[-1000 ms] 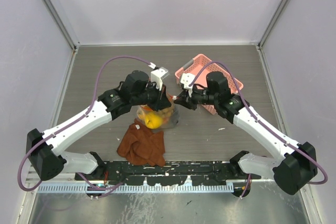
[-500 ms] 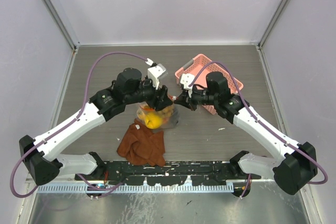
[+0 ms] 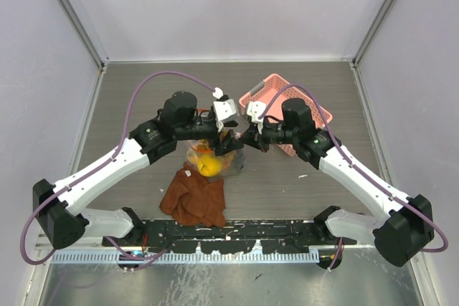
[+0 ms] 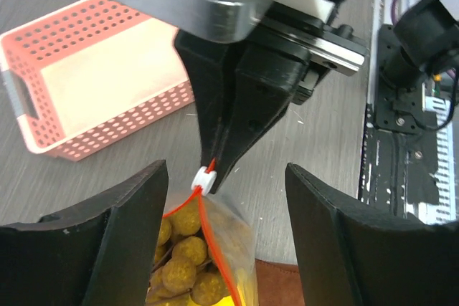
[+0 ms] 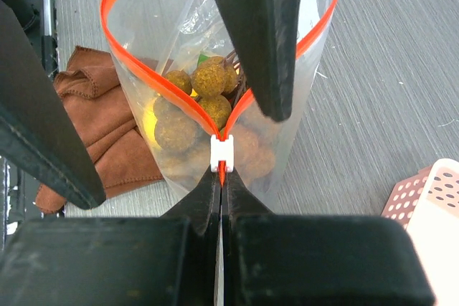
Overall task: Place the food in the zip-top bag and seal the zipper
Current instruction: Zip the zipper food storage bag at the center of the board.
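At its very tips, the right gripper [image 5: 221, 177] is pinched closed on the end of the zipper [image 5: 163, 91], just behind the white slider [image 5: 222, 153]. Ahead of the slider the orange-red strip parts into a wide loop, so the zip-top bag [image 5: 283, 98] is unsealed, with brownish-yellow longans [image 5: 208, 77] and a yellow fruit [image 3: 208, 165] inside. The left gripper [image 4: 224, 177], jaws spread wide, straddles that corner, having closed in on the right gripper over the last half second; the bag has not shifted. Beyond lie the brown cloth [image 5: 93, 120] and pink basket [image 4: 122, 120].
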